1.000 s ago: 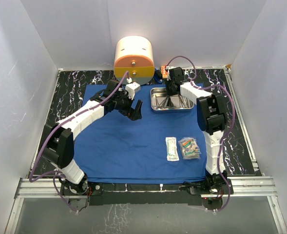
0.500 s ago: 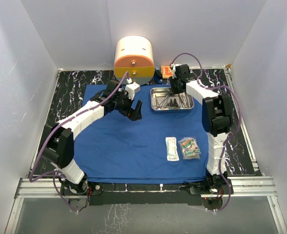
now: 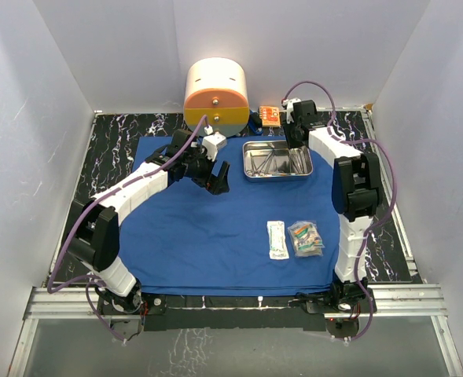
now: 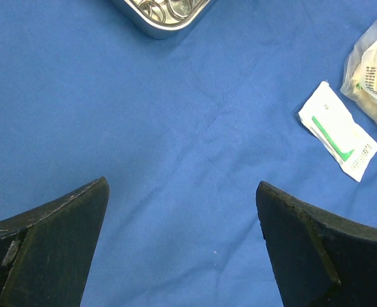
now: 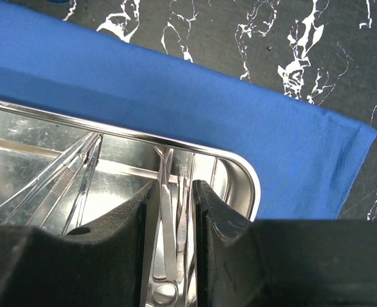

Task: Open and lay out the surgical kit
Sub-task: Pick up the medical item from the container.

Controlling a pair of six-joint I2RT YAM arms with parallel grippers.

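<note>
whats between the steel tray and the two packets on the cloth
Only bare blue cloth lies between the steel tray and the white packet and clear packet; nothing sits there. The top view shows it, and the left wrist view agrees.
</note>
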